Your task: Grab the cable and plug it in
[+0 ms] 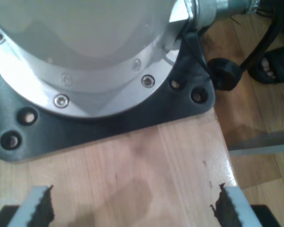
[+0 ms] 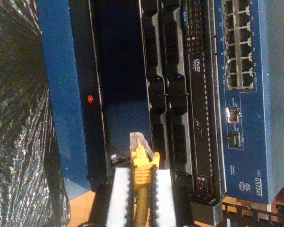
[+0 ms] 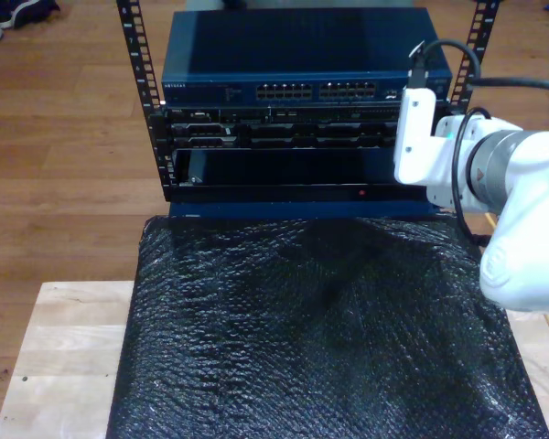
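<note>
My second gripper (image 2: 141,191) is shut on the yellow-orange cable (image 2: 142,208). The cable's clear plug (image 2: 139,142) sticks out past the white fingers (image 2: 117,194) and faces the dark front of the rack units (image 2: 156,94). The blue switch (image 2: 270,94) with its rows of ports (image 2: 236,47) lies off to one side of the plug. In the exterior view the switch (image 3: 302,69) tops the rack, and a white arm (image 3: 494,183) stands by its right end. My first gripper (image 1: 135,208) is open over bare wood, holding nothing.
A black bubble-wrap mat (image 3: 320,320) covers the wooden table (image 3: 64,347) in front of the rack. Black rack posts (image 3: 142,73) flank the units. An arm's silver base on a black plate (image 1: 109,123) stands at the table's edge. A sandalled foot (image 1: 274,66) rests on the floor.
</note>
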Robot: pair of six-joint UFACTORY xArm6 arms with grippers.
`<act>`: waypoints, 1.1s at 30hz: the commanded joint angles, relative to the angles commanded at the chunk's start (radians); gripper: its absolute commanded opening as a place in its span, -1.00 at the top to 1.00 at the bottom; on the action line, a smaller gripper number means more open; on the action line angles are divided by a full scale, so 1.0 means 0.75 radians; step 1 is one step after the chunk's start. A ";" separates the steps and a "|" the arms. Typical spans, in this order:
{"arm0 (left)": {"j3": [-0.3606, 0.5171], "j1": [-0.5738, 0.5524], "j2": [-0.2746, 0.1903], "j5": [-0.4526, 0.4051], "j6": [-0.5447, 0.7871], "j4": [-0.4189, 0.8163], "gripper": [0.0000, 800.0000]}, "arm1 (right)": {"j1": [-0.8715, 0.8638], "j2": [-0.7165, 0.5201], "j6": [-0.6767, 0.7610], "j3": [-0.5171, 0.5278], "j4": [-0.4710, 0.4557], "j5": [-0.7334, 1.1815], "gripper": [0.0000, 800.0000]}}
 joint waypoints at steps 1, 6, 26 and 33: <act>0.000 0.000 0.000 0.000 0.000 0.000 -1.00 | 0.000 0.000 0.000 0.000 -0.006 -0.012 1.00; 0.000 0.000 0.000 0.000 0.000 0.000 -1.00 | 0.006 0.008 0.000 -0.012 -0.010 -0.033 1.00; 0.000 0.000 0.000 0.000 0.000 0.000 -1.00 | 0.184 0.023 0.000 -0.037 -0.082 -0.153 1.00; 0.000 0.000 0.000 0.000 0.000 0.000 -1.00 | 0.184 0.063 0.000 0.014 -0.155 -0.260 1.00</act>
